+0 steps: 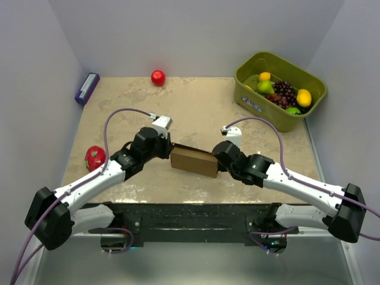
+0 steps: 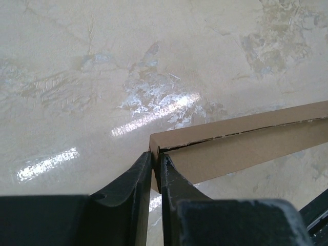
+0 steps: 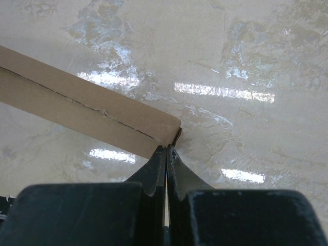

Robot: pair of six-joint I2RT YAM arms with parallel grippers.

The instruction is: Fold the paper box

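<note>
The paper box (image 1: pixel 193 160) is plain brown cardboard, folded into a long rectangular box with its lid still slightly open, held between both arms just above the table. My left gripper (image 1: pixel 168 151) is shut on its left end; in the left wrist view the fingers (image 2: pixel 155 164) pinch the end wall of the box (image 2: pixel 246 141). My right gripper (image 1: pixel 218 160) is shut on its right end; in the right wrist view the closed fingertips (image 3: pixel 166 149) meet the corner of the box (image 3: pixel 82 105).
An olive-green bin (image 1: pixel 279 89) of fruit stands at the back right. A red apple (image 1: pixel 158 77) lies at the back, a purple box (image 1: pixel 86 88) at the back left, a red dragon fruit (image 1: pixel 94 157) by the left arm.
</note>
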